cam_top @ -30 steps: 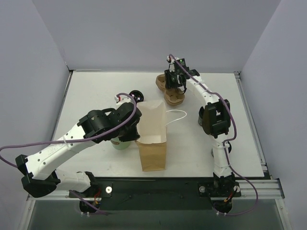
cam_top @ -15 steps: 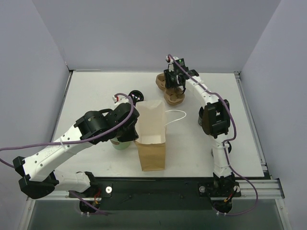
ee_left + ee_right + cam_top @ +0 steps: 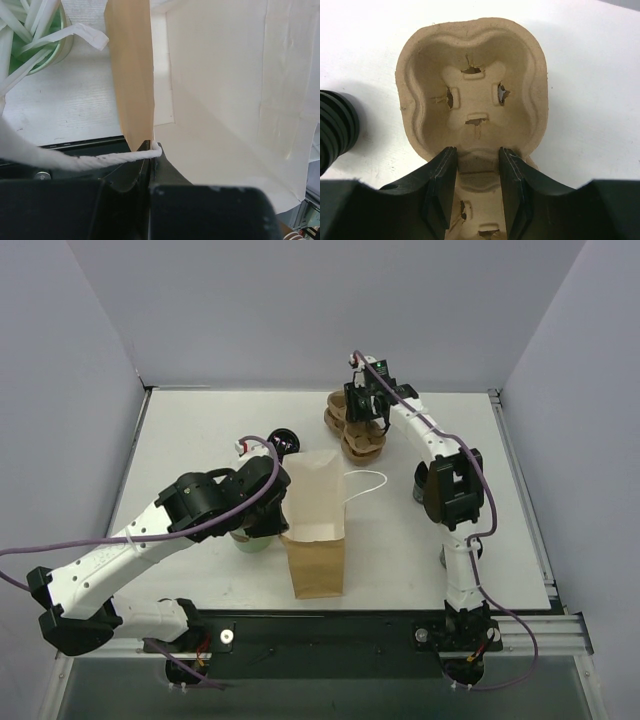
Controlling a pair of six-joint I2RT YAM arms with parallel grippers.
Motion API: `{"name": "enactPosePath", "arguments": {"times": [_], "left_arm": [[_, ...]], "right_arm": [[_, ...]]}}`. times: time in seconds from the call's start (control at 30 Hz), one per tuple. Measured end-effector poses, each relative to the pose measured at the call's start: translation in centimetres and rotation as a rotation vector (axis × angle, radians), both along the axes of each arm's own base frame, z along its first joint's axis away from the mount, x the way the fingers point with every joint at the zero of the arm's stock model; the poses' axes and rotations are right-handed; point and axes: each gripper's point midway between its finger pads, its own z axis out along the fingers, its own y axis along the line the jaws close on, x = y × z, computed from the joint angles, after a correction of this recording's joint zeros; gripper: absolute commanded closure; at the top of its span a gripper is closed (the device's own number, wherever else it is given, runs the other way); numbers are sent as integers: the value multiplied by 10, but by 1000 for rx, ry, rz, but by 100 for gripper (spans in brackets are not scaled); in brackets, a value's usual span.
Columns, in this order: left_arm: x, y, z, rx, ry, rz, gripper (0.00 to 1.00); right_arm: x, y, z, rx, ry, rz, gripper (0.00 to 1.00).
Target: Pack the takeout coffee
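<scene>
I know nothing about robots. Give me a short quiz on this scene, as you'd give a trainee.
1. True or false: the left gripper is shut on the paper bag's edge.
2. What lies between the fingers of the right gripper? A a spoon; B the cup carrier; C a plate.
3. Fill in: the green cup holds white ____.
Key: 1 true; 2 B; 3 straws.

Left arm (image 3: 130, 540) reaching forward and right, elbow raised, left gripper (image 3: 150, 152) high with jaws pinched tight on the bag (image 3: 318, 502) rim, right arm (image 3: 440, 465) stretched far forward, wrist angled down, right gripper (image 3: 477, 172) with jaws partly closed, clasping the tray (image 3: 412, 100) neck.
</scene>
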Motion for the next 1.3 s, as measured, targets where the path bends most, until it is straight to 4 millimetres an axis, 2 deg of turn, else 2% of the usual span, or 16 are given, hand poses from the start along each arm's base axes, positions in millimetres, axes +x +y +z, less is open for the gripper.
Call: {"name": "enactPosePath", "arguments": {"times": [0.1, 0.2, 0.37, 0.5, 0.57, 0.6, 0.7, 0.73, 0.83, 0.9, 1.0, 1.1, 1.2, 1.3], "left_arm": [[2, -2, 2, -11, -8, 0, 99], [8, -7, 5, -31, -25, 8, 99], [27, -16, 4, -47, -51, 46, 99], [45, -21, -3, -34, -68, 104, 99], [52, -25, -7, -40, -77, 125, 93], [55, -26, -9, -47, -82, 135, 84], [60, -33, -16, -71, -87, 148, 71], [61, -35, -19, -79, -88, 148, 61], [63, -42, -21, -104, -94, 135, 50], [63, -44, -18, -121, -100, 122, 46], [60, -40, -8, -158, -107, 108, 41], [57, -30, 8, -204, -126, 101, 32], [49, -16, 27, -253, -160, 87, 30], [40, 0, 42, -283, -200, 74, 28]], "right_arm": [[1, -2, 18, 27, -16, -13, 65], [3, -9, 49, 65, -55, -43, 66], [-7, -35, 117, 119, -132, -114, 66], [-27, -56, 185, 177, -213, -171, 68], [-42, -62, 219, 220, -254, -190, 68], [-52, -62, 233, 245, -267, -195, 68], [-88, -54, 277, 320, -304, -181, 68], [-98, -50, 286, 337, -313, -174, 68], [-144, -26, 318, 401, -336, -118, 69], [-172, -8, 337, 454, -347, -73, 70], [-204, 7, 358, 522, -353, -45, 71], [-226, 13, 370, 558, -359, -65, 71], [-246, 25, 368, 556, -344, -71, 71], [-265, 42, 352, 521, -289, -71, 71]]}}
